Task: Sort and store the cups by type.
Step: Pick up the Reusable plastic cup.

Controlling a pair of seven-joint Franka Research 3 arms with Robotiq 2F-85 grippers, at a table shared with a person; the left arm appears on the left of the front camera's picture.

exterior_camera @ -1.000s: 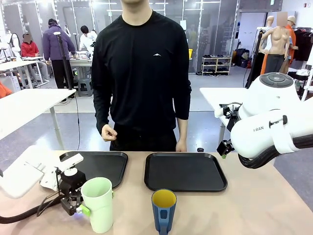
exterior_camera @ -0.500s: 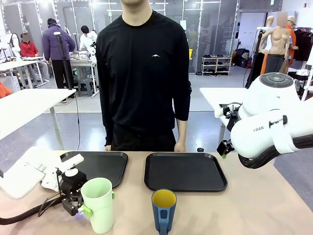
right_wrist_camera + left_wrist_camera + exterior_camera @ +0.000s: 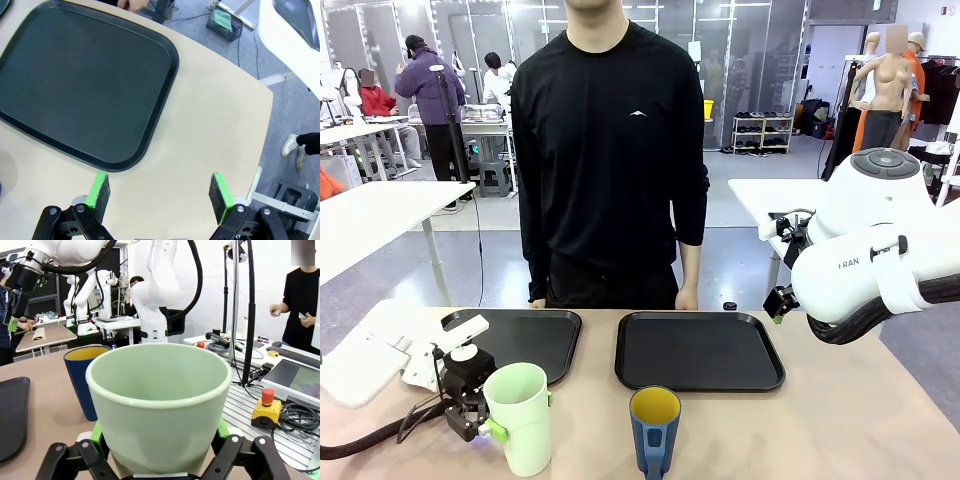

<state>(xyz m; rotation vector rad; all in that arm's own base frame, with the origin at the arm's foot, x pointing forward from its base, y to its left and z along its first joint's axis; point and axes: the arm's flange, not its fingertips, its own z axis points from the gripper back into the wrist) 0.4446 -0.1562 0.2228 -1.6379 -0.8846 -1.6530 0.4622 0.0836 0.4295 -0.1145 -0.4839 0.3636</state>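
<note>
Note the lowering of the person's hand [image 3: 536,301] to the far table edge since the earlier front view; treat cups and arms as practically unmoved.

Left gripper [image 3: 485,428]: closed sideways on the green tumbler [image 3: 523,415], green pads pressed against opposite sides of its wall in the left wrist view. Tumbler upright, long axis vertical, near the table's [image 3: 840,420] front edge.

Key relation: left tray [image 3: 535,335] directly beyond the tumbler, toward the person, near but not touching. Judge the left arm as the nearer one for this cup, and expect a lift and a carry forward.

Blue mug [image 3: 654,430]: upright, yellow inside, handle facing the camera, to the right of the tumbler and apart from it, in front of the right tray [image 3: 700,350].

Right gripper [image 3: 160,180]: fully open, holding nothing, above bare table beside the right tray's corner, well apart from the mug.

Hard to make out: whether the tumbler rests on the table or hangs just clear. Mug base cut off by the front view's bottom edge.
</note>
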